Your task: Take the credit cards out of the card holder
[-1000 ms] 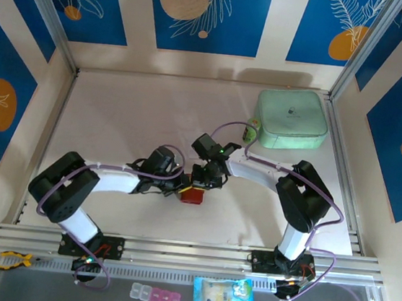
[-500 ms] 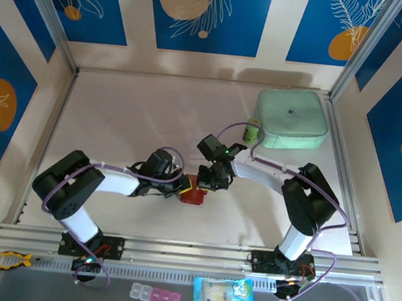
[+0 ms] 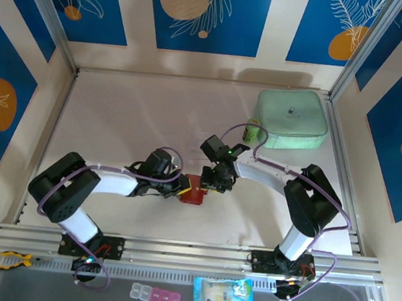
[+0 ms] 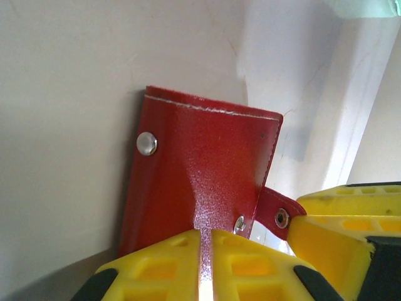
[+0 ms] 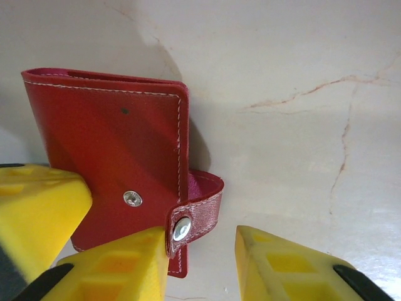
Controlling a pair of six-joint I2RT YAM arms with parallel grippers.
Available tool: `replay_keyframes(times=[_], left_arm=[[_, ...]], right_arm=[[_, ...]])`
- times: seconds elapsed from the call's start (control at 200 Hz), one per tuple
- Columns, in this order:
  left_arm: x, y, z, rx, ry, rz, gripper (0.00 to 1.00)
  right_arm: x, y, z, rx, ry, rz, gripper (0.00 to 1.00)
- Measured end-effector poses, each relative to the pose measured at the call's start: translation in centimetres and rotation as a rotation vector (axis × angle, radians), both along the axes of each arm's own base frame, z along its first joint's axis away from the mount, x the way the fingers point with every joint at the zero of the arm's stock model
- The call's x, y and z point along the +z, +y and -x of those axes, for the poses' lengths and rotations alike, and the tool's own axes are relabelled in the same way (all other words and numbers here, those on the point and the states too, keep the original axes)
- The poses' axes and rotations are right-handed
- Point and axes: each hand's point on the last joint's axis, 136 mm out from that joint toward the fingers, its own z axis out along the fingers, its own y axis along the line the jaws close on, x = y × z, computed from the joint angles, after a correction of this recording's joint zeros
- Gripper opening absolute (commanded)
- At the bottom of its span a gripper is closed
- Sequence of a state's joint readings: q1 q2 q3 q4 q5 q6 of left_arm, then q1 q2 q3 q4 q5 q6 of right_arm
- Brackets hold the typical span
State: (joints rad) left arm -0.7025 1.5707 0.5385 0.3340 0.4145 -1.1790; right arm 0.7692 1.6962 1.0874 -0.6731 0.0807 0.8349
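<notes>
- Sitting just ahead of the left gripper (image 4: 205,251), the card holder (image 4: 200,169) meets its nearly closed fingers (image 4: 250,260) (pinching it or not, cannot tell).
- Jaws of the right gripper (image 5: 202,251) stand apart, snap tab (image 5: 197,210) against one finger.
</notes>
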Motion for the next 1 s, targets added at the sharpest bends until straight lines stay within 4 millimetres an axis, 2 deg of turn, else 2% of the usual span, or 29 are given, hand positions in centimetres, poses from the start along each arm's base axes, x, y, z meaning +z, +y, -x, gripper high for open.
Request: replay_keyframes(times=[0.18,0.29,0.36,0.52,0.59,1.0], left_arm=[[0.1,0.4,0.4,0.000,0.018,-0.022,0.15],[0.2,0.5,0.5,-0.004,0.020,-0.029,0.15],[0.1,0.5,0.5,-0.003,0.024,-0.033,0.15],[0.1,0.6,0.5,-0.002,0.024,-0.034,0.15],[0.1,0.6,0.5,-0.002,0.023,-0.034,0.15],[1.0,0.5,0.2,0.005,-0.003,-0.021,0.18]], right_arm=[[-0.2,0.0,-0.1,-0.004,-0.001,-0.005,0.37],[-0.4,0.0,-0.2,-0.005,0.002,-0.002,0.44],[-0.4,0.0,-0.1,-0.007,0.004,0.000,0.45],[-0.4,0.0,-0.2,-0.008,0.003,-0.002,0.28],[-0.5,0.1,-0.3,-0.007,0.001,-0.004,0.24],[-1.7,0.6,-0.3,-0.007,0.027,-0.025,0.19]])
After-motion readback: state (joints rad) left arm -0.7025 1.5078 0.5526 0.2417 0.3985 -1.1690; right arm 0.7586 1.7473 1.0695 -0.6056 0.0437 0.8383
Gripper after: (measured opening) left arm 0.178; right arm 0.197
